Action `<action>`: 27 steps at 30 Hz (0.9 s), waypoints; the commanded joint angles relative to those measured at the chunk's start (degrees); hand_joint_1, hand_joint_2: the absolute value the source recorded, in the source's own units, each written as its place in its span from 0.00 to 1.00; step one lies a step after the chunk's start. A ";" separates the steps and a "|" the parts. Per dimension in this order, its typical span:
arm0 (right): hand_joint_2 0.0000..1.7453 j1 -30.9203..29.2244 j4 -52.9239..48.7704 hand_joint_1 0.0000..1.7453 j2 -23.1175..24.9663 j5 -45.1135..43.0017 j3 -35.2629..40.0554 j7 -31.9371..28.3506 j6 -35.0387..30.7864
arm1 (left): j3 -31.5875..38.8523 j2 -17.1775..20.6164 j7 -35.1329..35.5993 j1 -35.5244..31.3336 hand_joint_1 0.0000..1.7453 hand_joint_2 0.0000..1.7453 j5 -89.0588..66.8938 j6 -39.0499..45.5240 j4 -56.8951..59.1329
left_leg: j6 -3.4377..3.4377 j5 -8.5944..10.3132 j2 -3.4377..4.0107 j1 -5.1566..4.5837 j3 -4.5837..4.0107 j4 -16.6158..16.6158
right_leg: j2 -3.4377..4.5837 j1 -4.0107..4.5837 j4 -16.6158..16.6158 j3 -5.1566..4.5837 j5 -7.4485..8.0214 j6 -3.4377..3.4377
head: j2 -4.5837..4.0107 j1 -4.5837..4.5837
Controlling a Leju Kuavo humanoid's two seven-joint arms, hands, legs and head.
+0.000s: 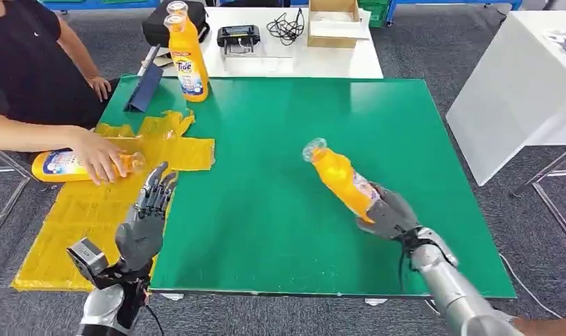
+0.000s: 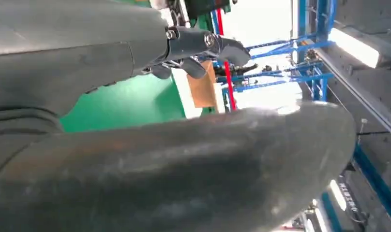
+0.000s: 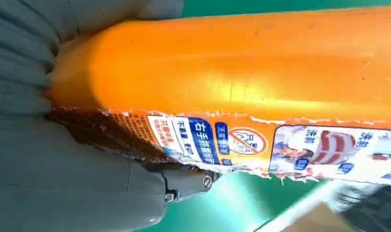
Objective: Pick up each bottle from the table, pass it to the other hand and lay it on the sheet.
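Gripping a bottle [image 1: 340,180], your right hand [image 1: 391,213] was mid-handover; left hand [image 1: 146,217] waited empty, fingers apart; bring them together.

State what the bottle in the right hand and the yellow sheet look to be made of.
Bottle in the right hand: likely glossy orange plastic, judging by its smooth sheen, with a printed label torn ragged at the edge. Yellow sheet: seemingly thin plastic film or fabric, creased and uneven-edged; which one is unclear.

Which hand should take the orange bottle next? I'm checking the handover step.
Left. The left hand is empty with fingers apart beside the yellow sheet, while the right hand already grips the orange plastic bottle over the green table.
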 commanded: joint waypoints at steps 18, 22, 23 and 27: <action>1.00 14.71 -4.71 1.00 26.96 1.99 7.46 -3.48 1.71 | -4.74 -3.20 4.36 2.53 0.00 1.00 1.61 4.75 -0.91 | -0.06 -0.07 0.50 -0.01 0.14 -0.23 | 0.42 0.00 -0.12 -0.06 -0.01 -0.04 | 0.00 0.00; 1.00 15.30 -2.99 1.00 26.96 2.40 8.50 -3.39 1.80 | -5.05 -3.29 4.10 3.93 0.00 1.00 1.73 4.12 -2.01 | -0.04 -0.07 0.43 -0.03 -0.04 -0.15 | 0.41 -0.02 -0.03 -0.19 -0.01 0.00 | 0.00 0.04; 1.00 15.30 -2.99 1.00 26.96 2.40 8.50 -3.39 1.80 | -5.05 -3.29 4.10 3.93 0.00 1.00 1.73 4.12 -2.01 | 0.00 -0.09 0.52 -0.01 0.08 -0.22 | 0.49 -0.01 -0.11 -0.09 0.01 0.01 | 0.00 0.02; 1.00 15.14 -3.08 1.00 26.96 2.33 8.42 -3.34 1.85 | -5.15 -3.39 4.10 3.98 0.00 1.00 1.73 4.10 -2.04 | -0.02 -0.05 0.35 -0.06 -0.06 -0.16 | 0.32 -0.05 -0.05 -0.19 -0.02 0.00 | 0.00 0.04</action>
